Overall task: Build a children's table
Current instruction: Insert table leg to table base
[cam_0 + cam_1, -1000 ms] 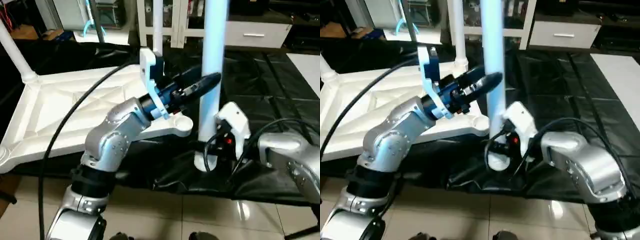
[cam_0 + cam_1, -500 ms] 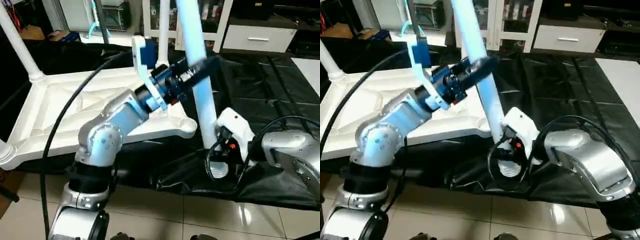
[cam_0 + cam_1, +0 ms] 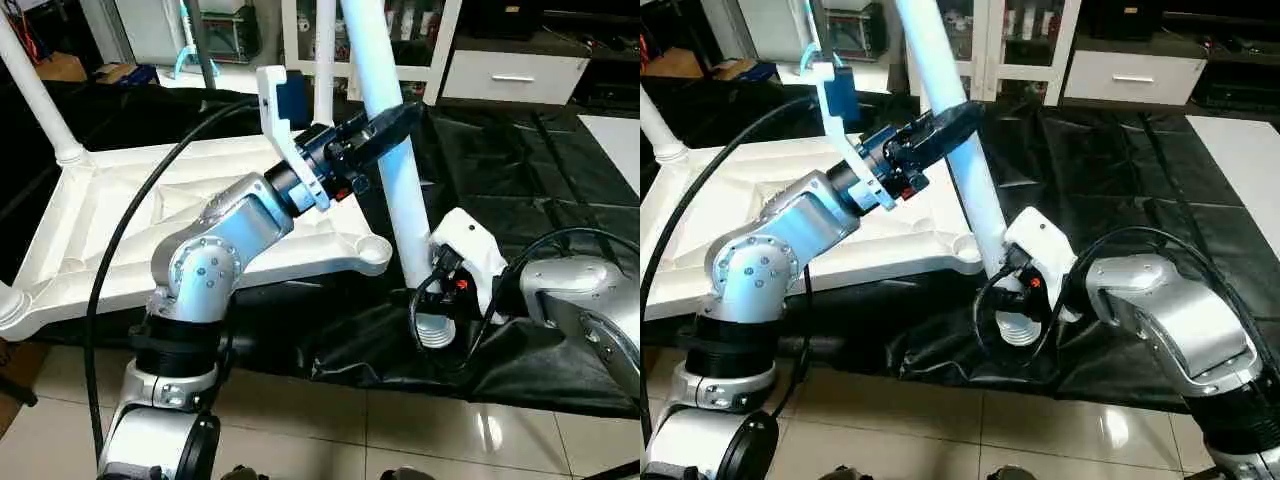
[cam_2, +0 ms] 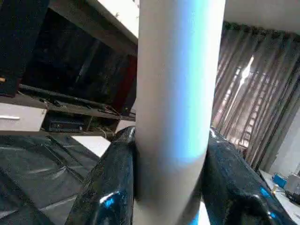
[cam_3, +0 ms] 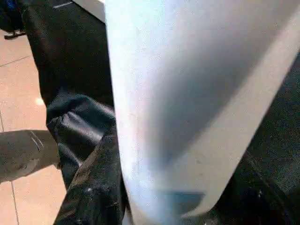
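The children's table top [image 3: 120, 220] lies upside down on the black cloth, ribs up. One white leg [image 3: 35, 90] stands in its far-left corner and another [image 3: 325, 50] in the back corner. The near-right corner socket [image 3: 372, 250] is empty. A loose leg [image 3: 405, 210] leans with its top toward the left, its ribbed end [image 3: 433, 333] down on the cloth beside that socket. My left gripper [image 3: 392, 120] is shut on the leg's middle, with fingers [image 4: 112, 187] on both sides. My right gripper [image 3: 438, 285] is shut on the leg [image 5: 187, 93] just above the ribbed end.
Black cloth [image 3: 540, 170] covers the work area and hangs over its front edge above the tiled floor [image 3: 300, 420]. A white glass-door cabinet [image 3: 440, 40] and a drawer unit [image 3: 510, 75] stand behind. A white board [image 3: 615, 135] lies at the right. A black cable [image 3: 130, 240] arcs over the table top.
The loose leg has gone from upright to leaning with its top toward the left. My left gripper has risen and closed its fingers on it. The right gripper keeps its hold low down.
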